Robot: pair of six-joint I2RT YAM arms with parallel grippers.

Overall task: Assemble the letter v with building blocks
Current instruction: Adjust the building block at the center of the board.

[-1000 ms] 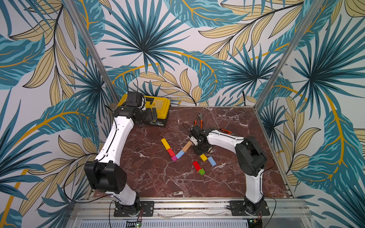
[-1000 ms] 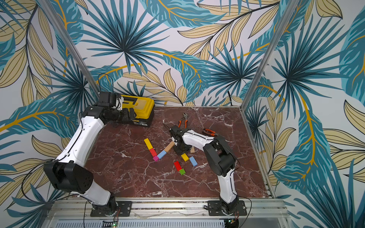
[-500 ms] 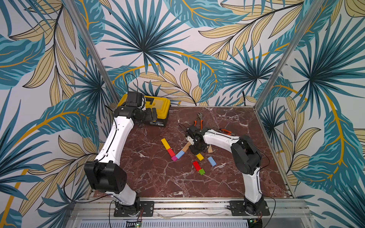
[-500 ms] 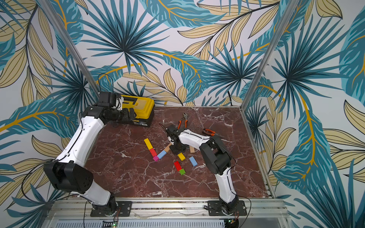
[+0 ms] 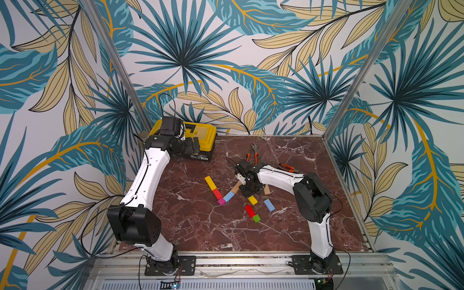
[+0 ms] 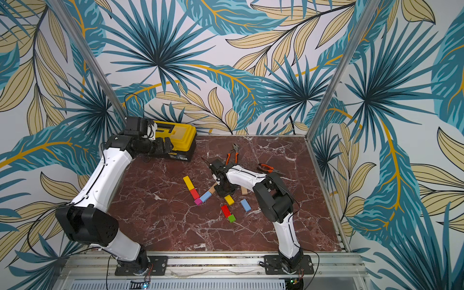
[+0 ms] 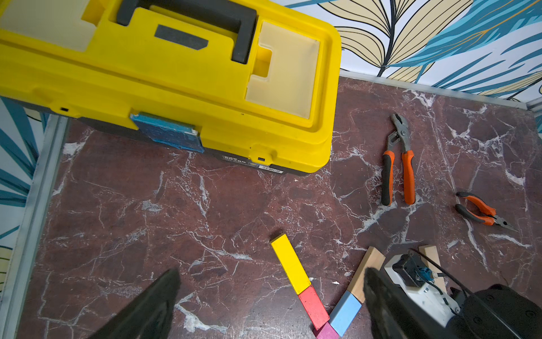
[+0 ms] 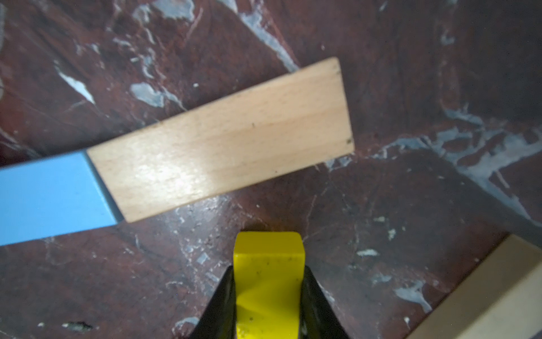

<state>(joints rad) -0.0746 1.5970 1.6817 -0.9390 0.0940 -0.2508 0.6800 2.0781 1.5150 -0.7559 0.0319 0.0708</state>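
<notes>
Five wooden blocks are lying as the letter V (image 5: 218, 194) near the middle of the dark red marble-patterned tabletop (image 5: 195, 231). A long yellow wooden bar (image 5: 210, 182) and a short red block (image 7: 313, 306) are making one arm, and a tiny magenta cube (image 6: 197, 201) is sitting at the point. A light-blue block (image 5: 228, 197), joined end to end with a plain-wood bar (image 8: 223, 141), is making the other arm. The right arm is rising from its base to a bent elbow, and its forearm is stretching across toward the centre. Its wrist is turned down, so the right gripper (image 5: 248, 192) is pointing at the table just beside the plain-wood bar. Its jaws are pressing in on a second yellow wooden block (image 8: 268, 264), gripped by one end; I cannot tell whether that block is touching the marble. The left arm is standing tall and folding at the elbow. It is holding the left gripper (image 5: 193, 148) well above the table beside a yellow plastic toolbox with a black handle (image 7: 176, 82), and its black fingers (image 7: 152, 305) are spreading wide with nothing between them. Four more blocks are lying loose near the right gripper: a loose red block (image 5: 249, 210) touching a green cube (image 5: 256, 218), a loose light-blue block (image 5: 269, 205) and a second plain-wood bar (image 5: 267, 190). Large orange-handled pliers (image 5: 253, 154) and small orange-handled needle-nose pliers (image 5: 287, 167) are lying nearer the back wall.
</notes>
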